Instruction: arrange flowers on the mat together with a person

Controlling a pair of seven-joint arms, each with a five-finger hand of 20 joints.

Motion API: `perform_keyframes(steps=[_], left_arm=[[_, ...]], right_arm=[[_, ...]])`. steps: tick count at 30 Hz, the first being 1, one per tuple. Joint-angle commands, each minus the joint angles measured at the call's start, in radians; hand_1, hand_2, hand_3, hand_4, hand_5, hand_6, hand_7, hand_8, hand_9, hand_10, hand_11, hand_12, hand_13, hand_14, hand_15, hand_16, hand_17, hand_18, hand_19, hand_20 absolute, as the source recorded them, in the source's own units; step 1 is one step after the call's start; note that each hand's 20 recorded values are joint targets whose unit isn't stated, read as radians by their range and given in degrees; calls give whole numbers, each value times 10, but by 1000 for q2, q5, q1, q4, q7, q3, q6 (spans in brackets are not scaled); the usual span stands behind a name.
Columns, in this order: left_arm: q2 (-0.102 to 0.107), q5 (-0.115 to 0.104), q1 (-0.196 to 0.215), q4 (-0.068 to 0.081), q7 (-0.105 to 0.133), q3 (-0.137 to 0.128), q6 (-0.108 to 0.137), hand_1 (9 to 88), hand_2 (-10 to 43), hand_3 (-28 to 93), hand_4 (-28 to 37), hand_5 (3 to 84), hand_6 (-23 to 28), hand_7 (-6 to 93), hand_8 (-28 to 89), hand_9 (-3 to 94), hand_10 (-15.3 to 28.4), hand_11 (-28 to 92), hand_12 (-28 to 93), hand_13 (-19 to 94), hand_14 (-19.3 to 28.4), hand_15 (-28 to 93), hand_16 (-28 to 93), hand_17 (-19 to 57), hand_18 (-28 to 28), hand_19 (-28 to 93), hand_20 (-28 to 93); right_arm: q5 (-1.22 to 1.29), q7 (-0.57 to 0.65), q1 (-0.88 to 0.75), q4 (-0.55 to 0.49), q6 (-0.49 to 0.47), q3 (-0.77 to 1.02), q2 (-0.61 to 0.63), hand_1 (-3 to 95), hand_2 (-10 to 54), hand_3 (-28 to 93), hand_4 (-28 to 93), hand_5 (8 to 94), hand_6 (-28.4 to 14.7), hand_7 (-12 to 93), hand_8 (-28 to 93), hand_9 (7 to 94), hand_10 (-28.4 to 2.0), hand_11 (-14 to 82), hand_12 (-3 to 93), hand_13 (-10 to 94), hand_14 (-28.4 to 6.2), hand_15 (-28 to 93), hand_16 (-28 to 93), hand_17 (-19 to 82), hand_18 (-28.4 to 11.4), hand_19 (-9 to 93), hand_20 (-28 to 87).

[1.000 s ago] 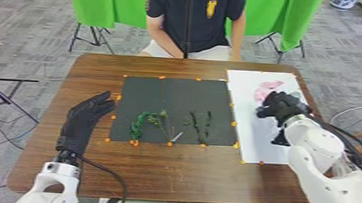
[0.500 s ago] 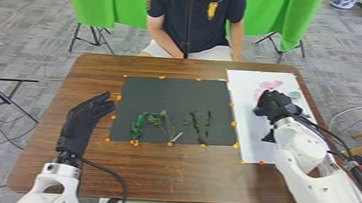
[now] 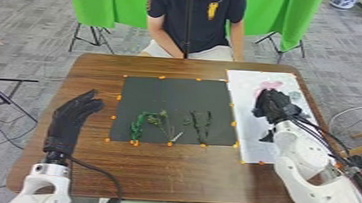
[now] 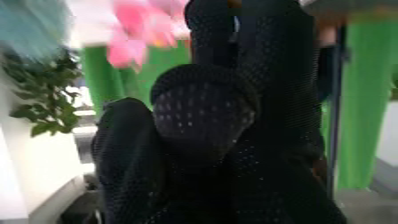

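L hand [image 3: 72, 119], fingers loose, empty; green stems [image 3: 139, 121] on dark mat [image 3: 170, 96] b/w hands; pink flower [image 3: 270, 84] on white sheet [image 3: 257, 146], just fwd of R hand's [image 3: 275, 104] fingertips, the nearer hand, fingers curled, closed.

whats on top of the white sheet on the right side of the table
Pink flowers lie toward the far end of the white sheet, with a pale grey-green piece near them. The right hand is over the sheet, hiding whatever lies directly beneath.
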Motion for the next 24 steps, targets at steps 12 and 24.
perform_keyframes(steps=[12, 24], left_arm=[[-11, -75, 14, 64, 62, 3, 104, 235, 9, 605, -204, 470, 67, 84, -53, 465, 158, 159, 129, 375, 181, 111, 29, 58, 123, 91, 168], [0, -124, 18, 66, 89, 46, 126, 166, 248, 593, -282, 503, 128, 37, -29, 476, 235, 176, 129, 356, 217, 232, -9, 48, 127, 134, 159]], right_arm=[[-51, -257, 482, 197, -121, -460, -455, 946, -95, -179, 309, 831, -5, 163, 78, 937, -95, 78, 258, 937, -7, 569, 183, 726, -77, 932, 346], [-209, -321, 473, 324, -238, -539, -564, 891, -67, 118, 46, 760, 1, 198, 65, 897, -88, 61, 268, 937, 0, 519, 258, 672, -82, 932, 459]])
